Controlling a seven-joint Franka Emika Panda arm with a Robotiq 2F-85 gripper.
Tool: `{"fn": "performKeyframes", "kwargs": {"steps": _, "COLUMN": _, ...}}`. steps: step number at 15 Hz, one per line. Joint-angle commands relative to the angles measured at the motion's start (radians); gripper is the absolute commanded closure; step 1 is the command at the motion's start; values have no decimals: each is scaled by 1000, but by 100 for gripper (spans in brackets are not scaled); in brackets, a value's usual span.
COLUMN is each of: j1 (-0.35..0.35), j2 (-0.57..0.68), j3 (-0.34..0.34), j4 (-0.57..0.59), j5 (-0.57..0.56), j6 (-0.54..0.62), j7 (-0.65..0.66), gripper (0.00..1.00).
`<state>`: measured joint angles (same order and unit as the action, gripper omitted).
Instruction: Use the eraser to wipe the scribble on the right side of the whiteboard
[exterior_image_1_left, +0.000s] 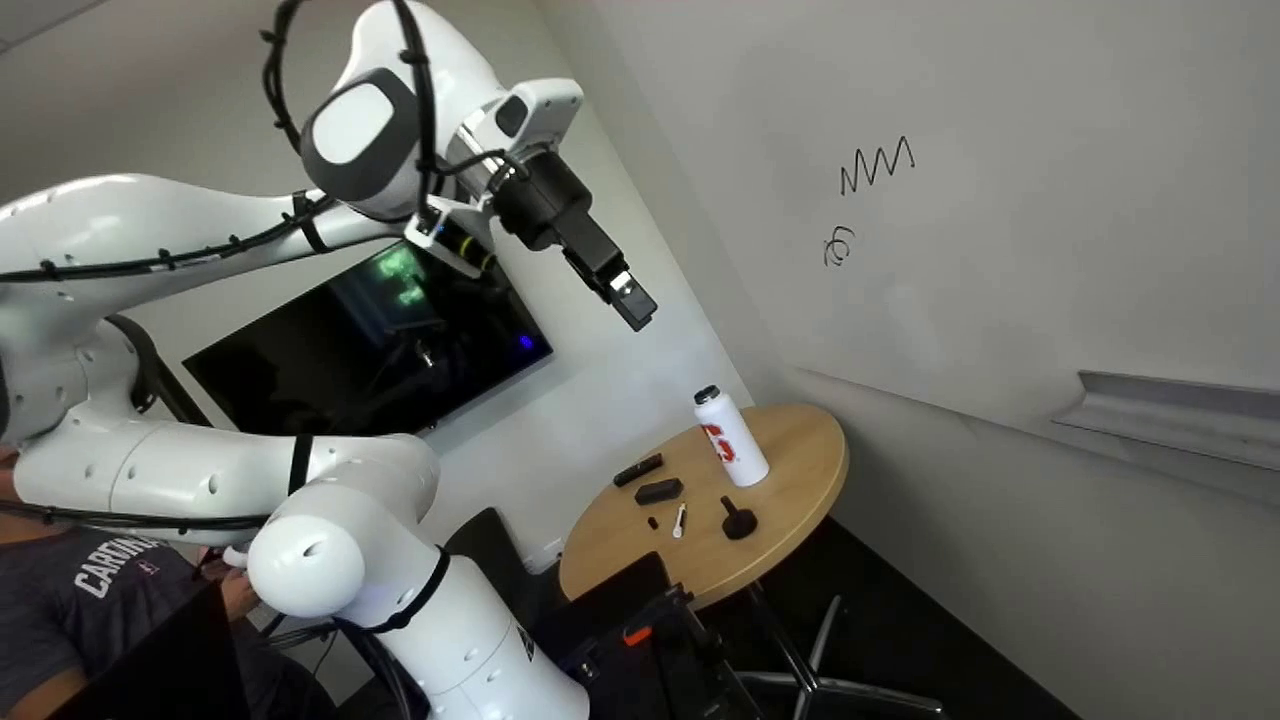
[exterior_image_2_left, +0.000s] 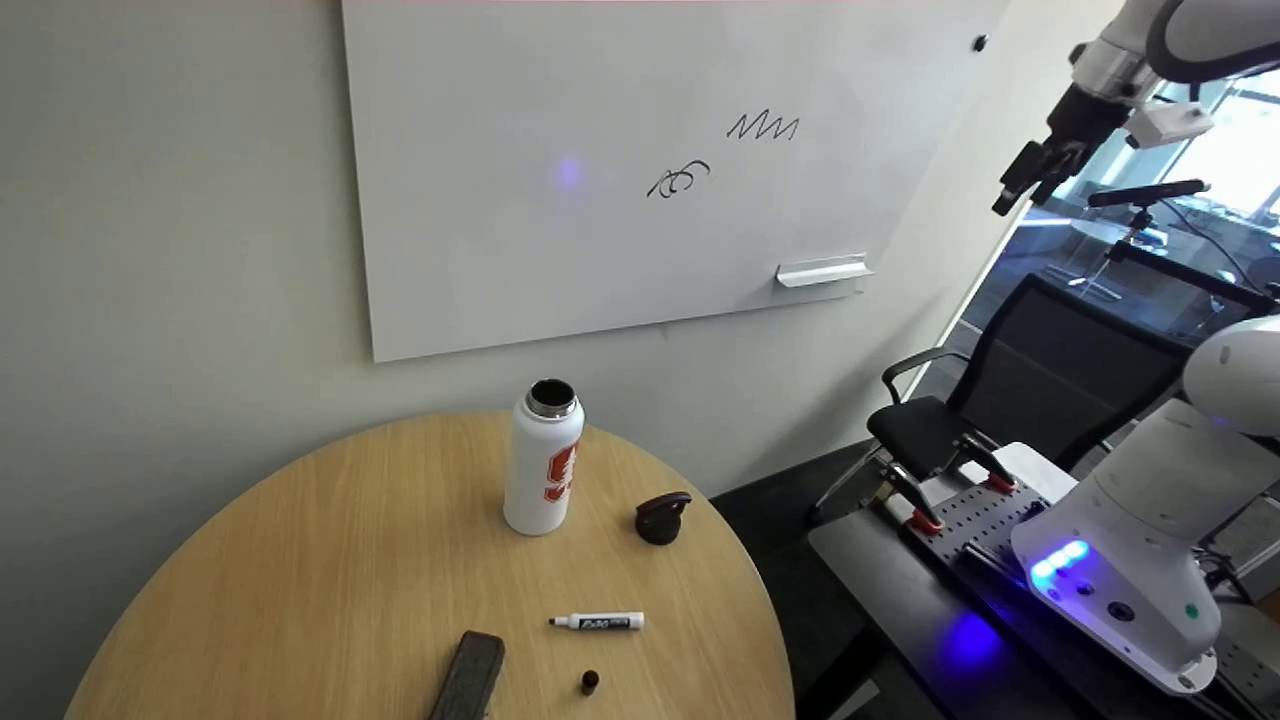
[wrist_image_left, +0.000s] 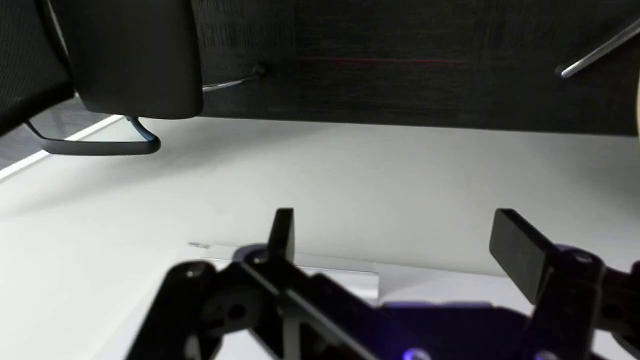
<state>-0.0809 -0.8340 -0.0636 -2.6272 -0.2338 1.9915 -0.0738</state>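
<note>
upright white bottle (exterior_image_2_left: 540, 470), dark lid (exterior_image_2_left: 659, 521) and white marker (exterior_image_2_left: 606, 621) on a round wooden table (exterior_image_2_left: 340, 570)

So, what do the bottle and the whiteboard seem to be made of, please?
The bottle: probably metal under a satin white coating, judging by its silvery neck. The whiteboard: glossy, mirroring a violet glow; perhaps enamelled steel or laminate.

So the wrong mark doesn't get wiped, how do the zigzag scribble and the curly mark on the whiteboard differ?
The zigzag scribble is a row of sharp peaks; the curly mark is rounded and looped. In both exterior views, the zigzag scribble sits higher and farther right than the curly mark. Both are thin, dark lines on the whiteboard.
</note>
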Motion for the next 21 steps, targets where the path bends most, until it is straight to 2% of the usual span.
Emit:
{"fn": "performKeyframes", "kwargs": {"steps": 1, "j1": 112, "j2": 34, "j3": 91, "j4": -46, "j5": 31, "j6": 5, "j7": -16, "gripper": 0}}
{"fn": "performKeyframes", "kwargs": {"steps": 5, "j1": 262, "j2": 76, "j3": 198, "j4": -91, "j5": 74, "j6": 8, "j7": -26, "gripper": 0}}
{"fn": "performKeyframes", "kwargs": {"steps": 7, "j1": 326, "j2": 85, "j3": 214, "j4": -94, "j5": 109, "j6": 1, "j7": -49, "gripper": 0}}
{"fn": "performKeyframes", "kwargs": {"steps": 8, "j1": 287, "j2": 73, "j3": 215, "j4": -92, "j5": 81, "j6": -2, "j7": -3, "gripper": 0}}
{"fn": "performKeyframes", "kwargs": {"steps": 9, "j1": 306, "j2": 78, "j3": 223, "j4": -93, "j5": 85, "j6": -2, "j7": 2, "gripper": 0}}
{"fn": "performKeyframes", "kwargs": {"steps": 15, "j1": 295, "j2": 78, "j3": 217, "j4": -93, "j5": 85, "j6": -2, "j7": 2, "gripper": 0}}
{"fn": "performKeyframes", "kwargs": {"steps": 17, "j1": 355, "j2": 123, "j3": 258, "j4": -81, "j5": 73, "j6": 10, "j7": -58, "gripper": 0}}
{"fn": "performKeyframes", "kwargs": {"steps": 21, "j1": 501, "j2": 247, "j3": 384, "j4": -57, "j5": 145, "j6": 88, "j7": -51, "gripper": 0}}
